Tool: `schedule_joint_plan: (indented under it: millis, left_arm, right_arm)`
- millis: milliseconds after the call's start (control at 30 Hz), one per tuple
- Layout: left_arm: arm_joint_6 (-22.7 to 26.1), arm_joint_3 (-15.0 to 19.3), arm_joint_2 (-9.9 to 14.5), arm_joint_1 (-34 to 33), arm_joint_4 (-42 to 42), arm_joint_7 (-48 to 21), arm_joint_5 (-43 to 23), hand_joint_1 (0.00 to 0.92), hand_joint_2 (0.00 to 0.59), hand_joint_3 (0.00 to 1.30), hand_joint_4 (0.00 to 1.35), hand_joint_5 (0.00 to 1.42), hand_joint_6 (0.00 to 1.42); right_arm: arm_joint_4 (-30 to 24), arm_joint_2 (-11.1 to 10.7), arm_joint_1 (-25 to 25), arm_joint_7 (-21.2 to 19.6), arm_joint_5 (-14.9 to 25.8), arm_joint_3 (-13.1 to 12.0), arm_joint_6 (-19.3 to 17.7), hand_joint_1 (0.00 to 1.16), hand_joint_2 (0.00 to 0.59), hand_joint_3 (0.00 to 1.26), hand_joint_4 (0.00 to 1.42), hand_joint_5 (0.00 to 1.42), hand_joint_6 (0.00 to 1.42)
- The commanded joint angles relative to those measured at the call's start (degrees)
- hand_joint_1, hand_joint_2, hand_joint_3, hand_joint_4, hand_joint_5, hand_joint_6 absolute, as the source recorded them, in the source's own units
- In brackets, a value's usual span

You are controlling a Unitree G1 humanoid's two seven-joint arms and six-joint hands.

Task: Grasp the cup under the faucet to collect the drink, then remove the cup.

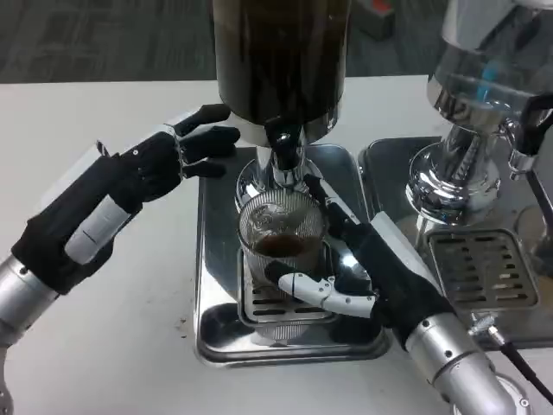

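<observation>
A clear ribbed cup (281,238) stands on the drip grate of the steel tray (218,259), right under the black faucet (283,143) of the dark drink dispenser (281,60). A little brown drink lies in its bottom. My right hand (367,268) is open around the cup from the right, thumb across its front and fingers behind it. My left hand (164,160) hovers left of the dispenser with fingers spread toward the faucet, holding nothing.
A second dispenser (479,95) with a clear tank stands at the right on its own tray with a slotted grate (479,268). White table (112,346) lies bare to the left and front.
</observation>
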Motion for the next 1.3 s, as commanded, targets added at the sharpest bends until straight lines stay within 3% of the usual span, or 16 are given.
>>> schedule_joint_plan:
  millis: [33, 367, 867, 1067, 1300]
  left_arm:
    - [0.55, 0.55, 0.62, 1.34, -0.94, 0.95, 0.41, 0.000, 0.103, 0.15, 0.18, 0.18, 0.25]
    - [1.16, 0.68, 0.99, 2.58, -1.60, 1.77, 0.59, 0.000, 0.110, 0.19, 0.20, 0.19, 0.27]
    - [1.80, 0.54, 1.14, 4.65, -2.82, 3.24, 1.03, 0.000, 0.095, 0.24, 0.24, 0.22, 0.29]
    - [2.07, 0.76, 1.51, 5.03, -2.95, 3.63, 1.00, 0.000, 0.087, 0.25, 0.26, 0.23, 0.31]
    - [2.27, 0.75, 1.80, 5.28, -2.92, 3.86, 1.05, 0.000, 0.087, 0.25, 0.29, 0.24, 0.32]
  right_arm:
    - [0.90, 0.28, -0.17, -1.08, -0.71, 0.40, 0.35, 0.66, 0.202, 0.00, 0.00, 0.00, 0.07]
    - [1.50, 1.12, -0.21, -2.75, -2.36, 1.45, 1.57, 0.66, 0.200, 0.00, 0.00, 0.00, 0.10]
    - [2.21, 3.20, -0.67, -5.44, -5.16, 3.25, 4.99, 0.69, 0.204, 0.00, 0.04, 0.18, 0.27]
    - [2.86, 4.08, -0.67, -6.78, -5.99, 4.42, 5.77, 0.70, 0.202, 0.13, 0.16, 0.30, 0.36]
    - [4.02, 4.67, -0.48, -8.47, -6.74, 5.47, 4.16, 0.72, 0.204, 0.24, 0.25, 0.37, 0.43]
